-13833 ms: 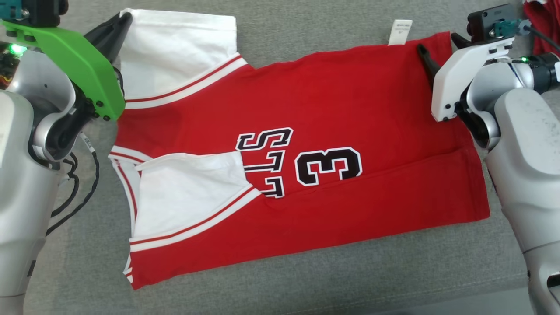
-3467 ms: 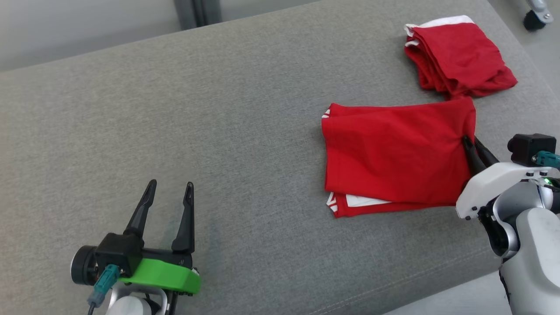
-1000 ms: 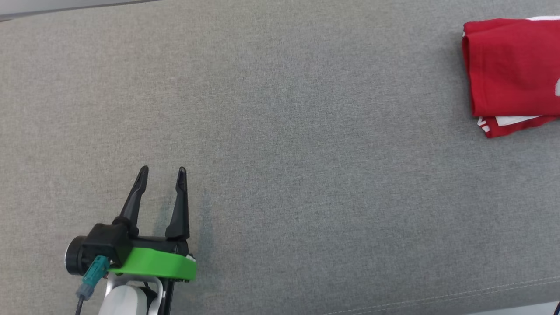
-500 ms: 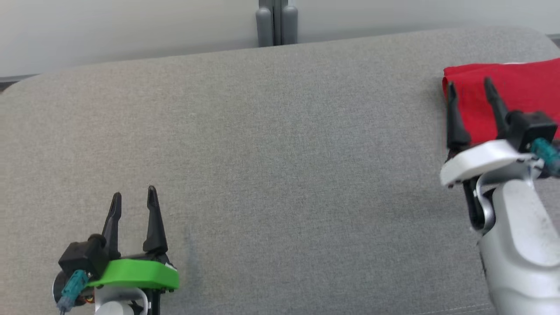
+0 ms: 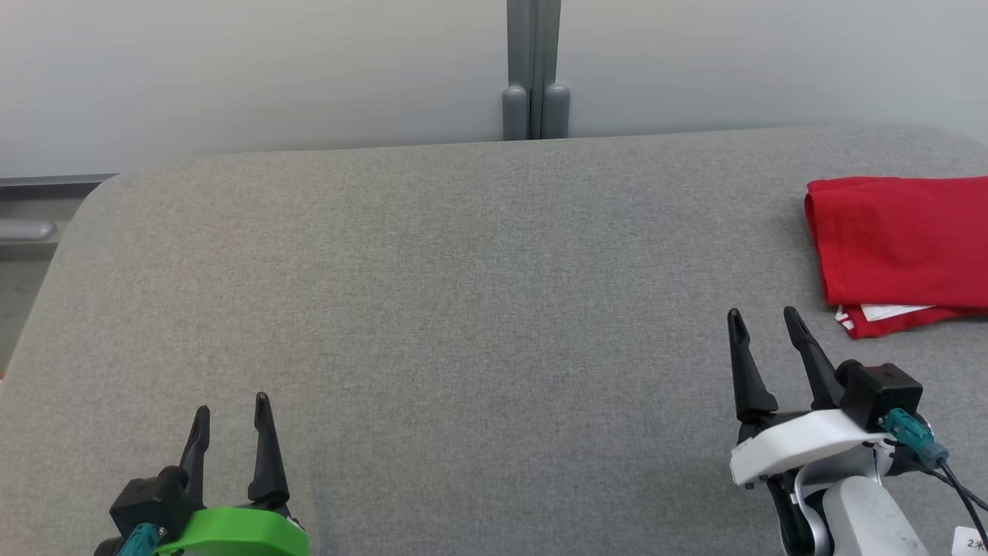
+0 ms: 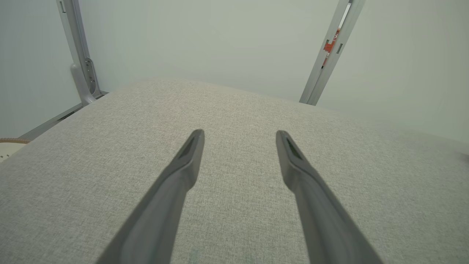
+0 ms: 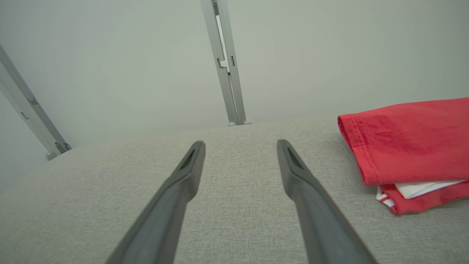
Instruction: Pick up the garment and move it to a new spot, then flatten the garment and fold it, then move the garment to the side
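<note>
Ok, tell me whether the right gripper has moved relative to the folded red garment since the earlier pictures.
Yes. The right gripper pinched the garment at its right edge; now it hangs open off the near left corner, over the grey cushion.

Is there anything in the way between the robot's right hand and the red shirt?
No, nothing visible. Between the open right hand and the folded red shirt lies just bare grey cushion.
</note>
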Controlling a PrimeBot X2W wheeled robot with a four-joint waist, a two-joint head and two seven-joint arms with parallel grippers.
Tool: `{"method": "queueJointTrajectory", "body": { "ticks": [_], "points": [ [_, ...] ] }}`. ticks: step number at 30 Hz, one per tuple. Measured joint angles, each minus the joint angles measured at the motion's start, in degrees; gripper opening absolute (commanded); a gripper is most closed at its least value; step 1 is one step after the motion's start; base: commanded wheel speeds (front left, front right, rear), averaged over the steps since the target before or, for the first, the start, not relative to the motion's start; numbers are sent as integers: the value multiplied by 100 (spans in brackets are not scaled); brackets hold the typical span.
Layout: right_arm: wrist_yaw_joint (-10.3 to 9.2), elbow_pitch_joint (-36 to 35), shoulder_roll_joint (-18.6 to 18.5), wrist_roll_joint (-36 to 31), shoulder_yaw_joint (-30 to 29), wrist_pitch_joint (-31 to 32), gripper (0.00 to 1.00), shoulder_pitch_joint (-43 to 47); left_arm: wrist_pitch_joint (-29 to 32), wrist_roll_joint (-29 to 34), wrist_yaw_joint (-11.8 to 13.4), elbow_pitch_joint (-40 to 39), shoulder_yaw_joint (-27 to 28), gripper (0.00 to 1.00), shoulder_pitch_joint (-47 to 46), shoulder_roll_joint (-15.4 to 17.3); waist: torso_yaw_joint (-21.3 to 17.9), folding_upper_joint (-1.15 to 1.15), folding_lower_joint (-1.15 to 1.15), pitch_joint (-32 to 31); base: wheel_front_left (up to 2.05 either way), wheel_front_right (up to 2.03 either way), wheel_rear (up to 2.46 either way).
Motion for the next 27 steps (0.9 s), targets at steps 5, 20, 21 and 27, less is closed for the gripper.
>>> {"method": "queueJointTrajectory", "body": {
  "ticks": [5,20,21,27],
  "points": [
    [0,-78,-4,124,133,0,100,176,0,54,-1,-15,-20,100,16,-3,50,0,0,-34,0,0,0],
    [-1,-81,-3,222,367,-1,100,272,0,113,-44,55,-93,100,15,-14,36,0,0,-57,0,0,0],
    [0,-81,-3,225,367,0,100,276,0,113,-59,69,-98,100,14,-14,39,0,0,-55,0,0,0],
    [-1,-82,-3,240,368,0,100,279,0,113,-73,149,-119,100,6,-16,48,0,0,-61,0,0,0]
  ]
}}
